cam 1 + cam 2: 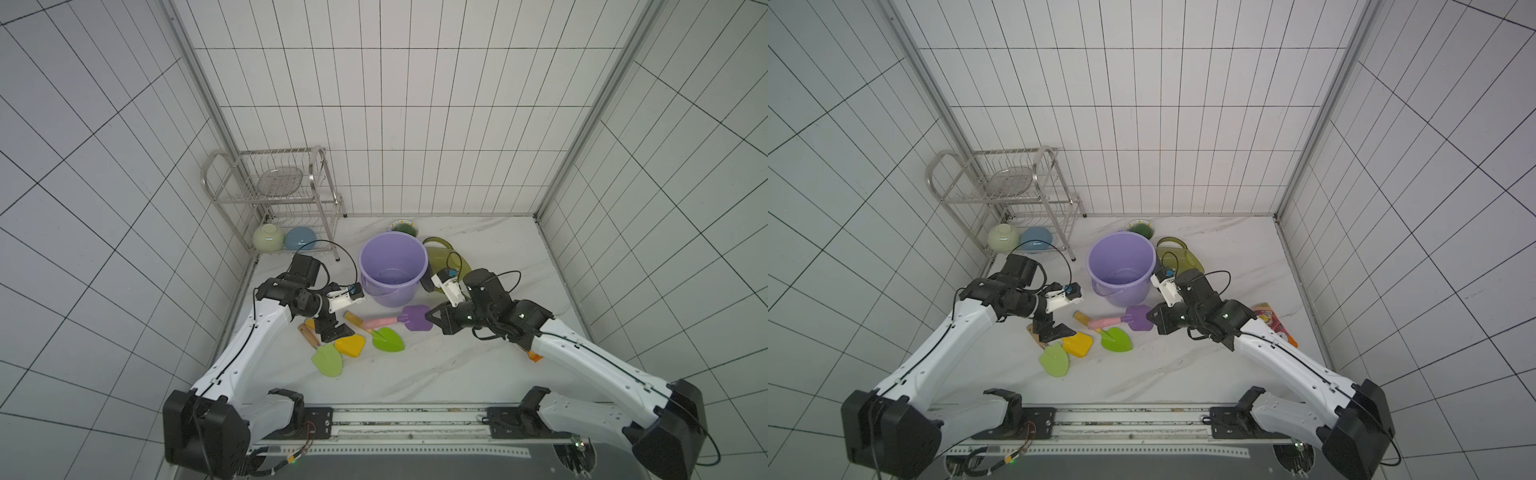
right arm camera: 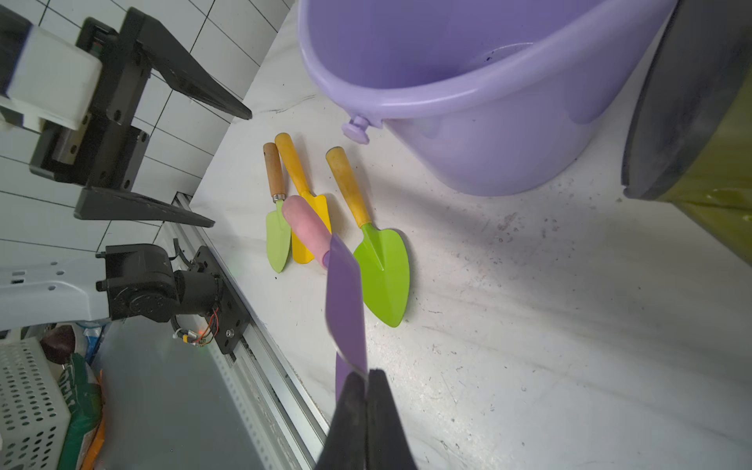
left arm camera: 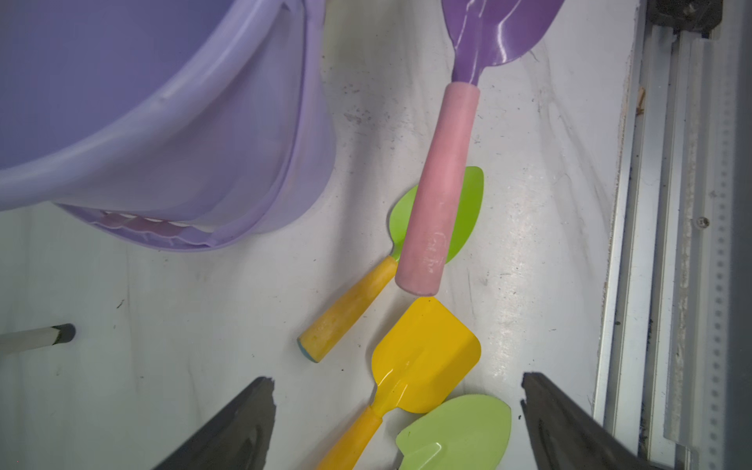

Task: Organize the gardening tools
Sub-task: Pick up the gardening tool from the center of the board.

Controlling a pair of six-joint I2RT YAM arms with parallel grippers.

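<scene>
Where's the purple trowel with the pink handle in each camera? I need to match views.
In a top view: purple trowel mid-table, in front of the lilac bucket.
In a top view: same place.
Left wrist: pink handle overlapping the green trowel blade.
Right wrist: blade edge-on, clamped in the right gripper.
Shared landmark: the lilac bucket.

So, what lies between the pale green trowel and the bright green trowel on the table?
The yellow trowel lies between them, close beside the pale green trowel and apart from the bright green trowel; the right wrist view shows this.
</scene>
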